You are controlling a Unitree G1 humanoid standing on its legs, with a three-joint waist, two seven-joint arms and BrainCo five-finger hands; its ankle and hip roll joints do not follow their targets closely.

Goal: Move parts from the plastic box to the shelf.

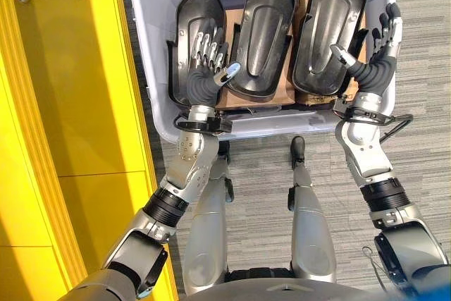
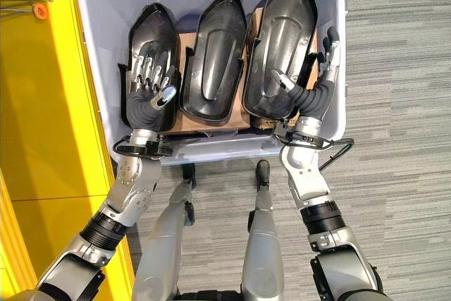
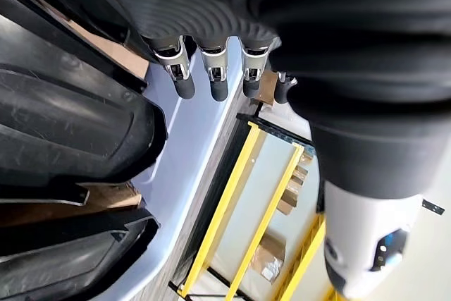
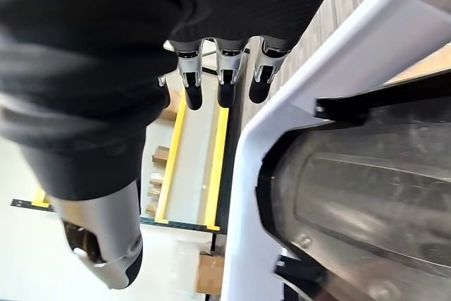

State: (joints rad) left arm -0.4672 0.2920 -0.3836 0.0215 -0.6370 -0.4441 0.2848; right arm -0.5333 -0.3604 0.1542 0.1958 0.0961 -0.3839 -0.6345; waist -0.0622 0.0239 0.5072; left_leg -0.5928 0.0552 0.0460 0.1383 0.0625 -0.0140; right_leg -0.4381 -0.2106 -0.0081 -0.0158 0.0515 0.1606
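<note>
Progress: nothing moved yet | three black parts (image 1: 266, 37) kept in plastic box (image 1: 151, 68) | left hand (image 1: 208, 61) (9 o'clock) and right hand (image 1: 377, 47) (3 o'clock): fingers straight, nothing gripped

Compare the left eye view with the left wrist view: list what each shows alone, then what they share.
Left eye view alone: three black parts side by side, the middle part and right part whole, and the right hand at the box's right wall. Left wrist view alone: a yellow shelf frame with cartons beyond. Shared: the left hand, fingers straight, over the left part inside the plastic box.
</note>
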